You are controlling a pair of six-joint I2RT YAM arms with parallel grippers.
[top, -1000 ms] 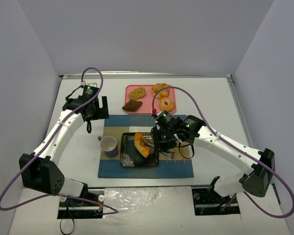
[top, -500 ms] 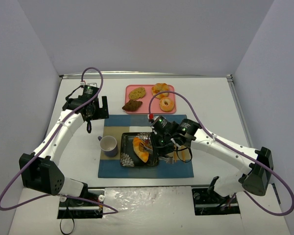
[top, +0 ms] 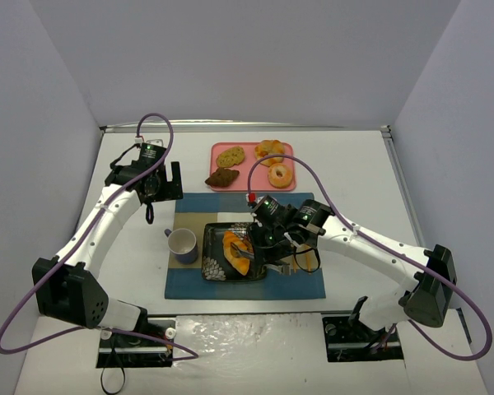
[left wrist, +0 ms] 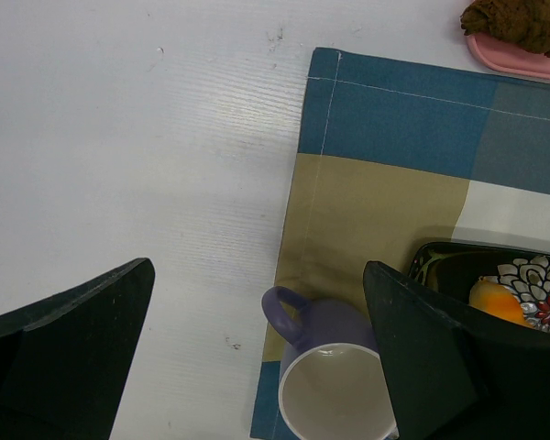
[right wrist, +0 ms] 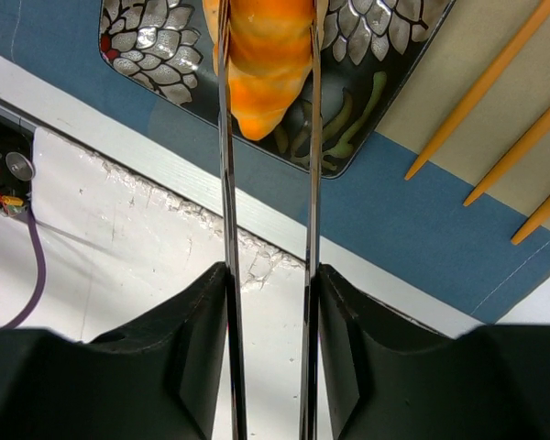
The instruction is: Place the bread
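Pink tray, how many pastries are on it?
4: cookie far left, dark pastry near left, bun far right, donut near right. None seems hidden.

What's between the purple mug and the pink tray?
Nothing but bare placemat: the stretch from the purple mug to the pink tray holds no object, shown best in the left wrist view.

Plate (top: 213, 268) was crowded, with right gripper (top: 244, 250) low over it straddling the bread (right wrist: 266, 64), mug (top: 182, 243) just beside its left rim and orange sticks (right wrist: 481, 91) near its right, while bare table (top: 144, 265) left of the placemat (top: 189, 288) was open.
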